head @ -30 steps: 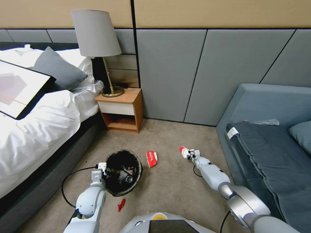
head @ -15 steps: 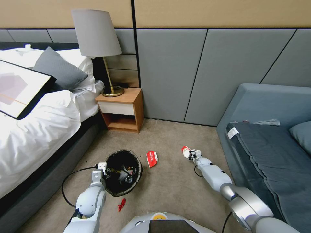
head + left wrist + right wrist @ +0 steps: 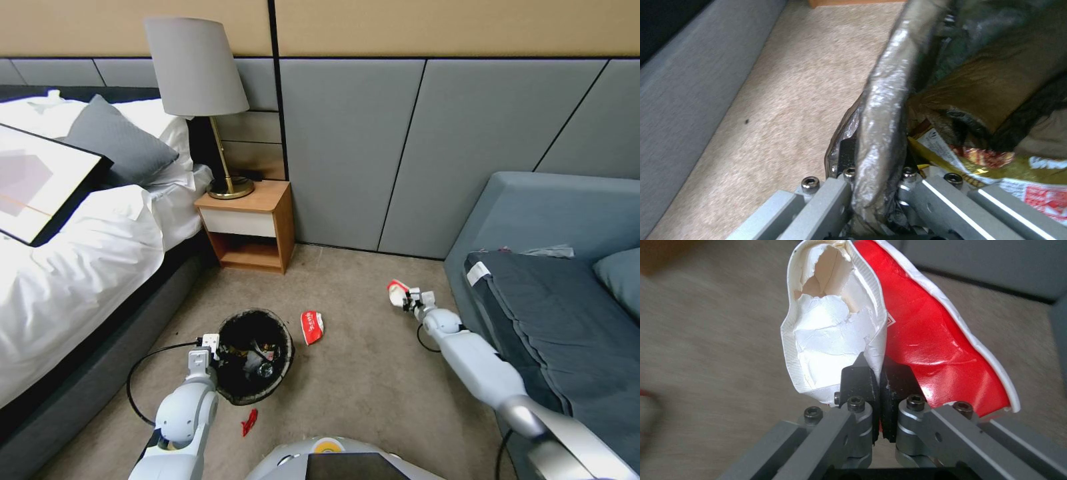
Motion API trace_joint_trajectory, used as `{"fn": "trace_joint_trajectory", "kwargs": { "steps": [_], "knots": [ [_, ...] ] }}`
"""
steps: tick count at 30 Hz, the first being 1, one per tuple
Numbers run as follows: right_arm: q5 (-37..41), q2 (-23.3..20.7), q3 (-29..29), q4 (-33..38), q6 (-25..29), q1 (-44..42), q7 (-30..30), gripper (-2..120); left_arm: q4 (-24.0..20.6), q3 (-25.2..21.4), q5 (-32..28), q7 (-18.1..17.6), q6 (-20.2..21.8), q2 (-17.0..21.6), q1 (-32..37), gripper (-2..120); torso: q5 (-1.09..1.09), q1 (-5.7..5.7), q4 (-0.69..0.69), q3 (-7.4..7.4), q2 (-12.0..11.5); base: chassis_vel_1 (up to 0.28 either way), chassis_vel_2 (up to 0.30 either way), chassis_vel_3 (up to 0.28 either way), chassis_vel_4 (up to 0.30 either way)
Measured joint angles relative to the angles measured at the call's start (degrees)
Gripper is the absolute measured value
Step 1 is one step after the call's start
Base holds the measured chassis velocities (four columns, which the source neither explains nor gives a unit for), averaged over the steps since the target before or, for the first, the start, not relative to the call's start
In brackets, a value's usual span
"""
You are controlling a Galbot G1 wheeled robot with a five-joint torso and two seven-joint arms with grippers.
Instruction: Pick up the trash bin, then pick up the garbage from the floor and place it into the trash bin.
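Right gripper (image 3: 880,380) pads clamped on a torn red-and-white packet (image 3: 907,336): white torn side on one face, glossy red on the other. In the head view the same packet (image 3: 398,292) is held above the carpet (image 3: 360,373), far right, near the grey sofa (image 3: 560,293), right arm stretched forward. Left gripper (image 3: 876,180) fingers pinched on the black-liner rim of the trash bin (image 3: 885,110), one finger outside, one inside; wrappers visible in the bin. Head view: trash bin (image 3: 288,333) near left, beside the bed (image 3: 67,280), left gripper (image 3: 215,349) at its left edge. Another red-and-white packet (image 3: 311,327) lies on the carpet just right of the bin. Small red scrap (image 3: 250,421) lies near, below the bin. Nightstand (image 3: 248,227) with lamp (image 3: 200,87) far, left of centre.
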Motion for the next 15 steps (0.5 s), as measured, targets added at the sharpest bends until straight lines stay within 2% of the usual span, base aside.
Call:
{"fn": "trace_joint_trajectory", "kwargs": {
  "steps": [1, 2, 4, 6, 7, 8, 10, 14, 15],
  "knots": [
    [2.70, -0.60, 0.34, 4.85, -0.95, -0.28, 1.49, 0, -0.31, 0.16, -0.03, 0.04, 0.03, 0.03, -0.05, 0, 0.00, 0.00, 0.01, 0.00, 0.00, 0.000, 0.000, 0.000, 0.000],
    [2.70, -0.60, 0.34, 4.85, -0.95, -0.28, 1.49, 0, -0.31, 0.16, -0.03, 0.04, 0.03, 0.03, -0.05, 0, 0.00, 0.00, 0.01, 0.00, 0.00, 0.000, 0.000, 0.000, 0.000],
    [7.77, -1.85, 0.34, 12.81, -2.72, 0.05, 4.35, 0, -1.08, 0.46, -0.13, 0.12, 0.09, 0.25, 0.16, 0, -0.02, 0.00, 0.05, 0.00, 0.00, 0.000, 0.000, 0.000, 0.000],
    [9.38, -2.30, 0.13, 15.07, -3.19, 0.44, 5.22, 0, -1.51, 0.57, -0.18, 0.16, 0.15, 0.36, 0.33, 0, 0.00, 0.01, 0.04, 0.00, 0.00, 0.000, 0.000, 0.000, 0.000],
    [12.93, -3.33, -0.64, 20.12, -4.09, 1.95, 7.16, 0, -2.74, 0.82, -0.26, 0.36, 0.18, 0.50, 0.75, 0, -0.03, 0.00, 0.03, 0.00, 0.00, 0.000, 0.000, 0.000, 0.000],
    [12.93, -3.33, -0.64, 20.12, -4.09, 1.95, 7.16, 0, -2.74, 0.82, -0.26, 0.36, 0.18, 0.50, 0.75, 0, -0.03, 0.00, 0.03, 0.00, 0.00, 0.000, 0.000, 0.000, 0.000],
    [17.14, -4.59, -2.17, 25.69, -4.97, 4.92, 8.76, 0, -5.84, 1.01, -0.45, 0.67, 0.17, 0.63, 1.51, 0, 0.00, 0.00, 0.02, -0.01, 0.00, 0.000, 0.000, 0.000, 0.000],
    [20.70, -5.52, -3.93, 29.19, -5.45, 7.72, 9.53, 0, -8.68, 1.04, -0.43, 0.77, 0.09, 0.80, 2.32, 0, 0.00, 0.00, 0.04, -0.01, 0.00, 0.000, 0.000, 0.000, 0.000],
    [23.37, -6.07, -5.27, 31.20, -5.60, 9.40, 9.73, 0, -10.67, 1.05, -0.53, 1.03, 0.04, 1.05, 3.05, 0, 0.04, 0.00, 0.05, -0.01, 0.00, 0.000, 0.000, 0.000, 0.000]
  ]
}}
